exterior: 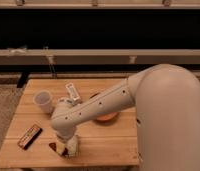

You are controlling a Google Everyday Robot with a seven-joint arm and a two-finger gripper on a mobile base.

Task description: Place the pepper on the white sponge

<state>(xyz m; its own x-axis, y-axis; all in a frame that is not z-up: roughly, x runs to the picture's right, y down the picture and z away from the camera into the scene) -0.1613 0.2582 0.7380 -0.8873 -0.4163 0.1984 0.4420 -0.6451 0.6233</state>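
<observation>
Wooden desk (pixel 109 145) stands before a dark wall. At its front edge the gripper (pixel 64 148) points down; whether it is open or gripping cannot be told. Beneath it, the pepper (pixel 59 149) touches the white sponge (pixel 73 144).

One each — cup (pixel 43 101), bowl (pixel 107 118), bar (pixel 29 136), pincer (pixel 64 148) at sponge (pixel 73 144).

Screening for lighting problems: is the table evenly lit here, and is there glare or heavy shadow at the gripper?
Camera view: warm, even light on the table, no glare; the space behind it is dark; the gripper, low at the table's front-left by the sponge, is plainly lit, with no heavy shadow.
</observation>
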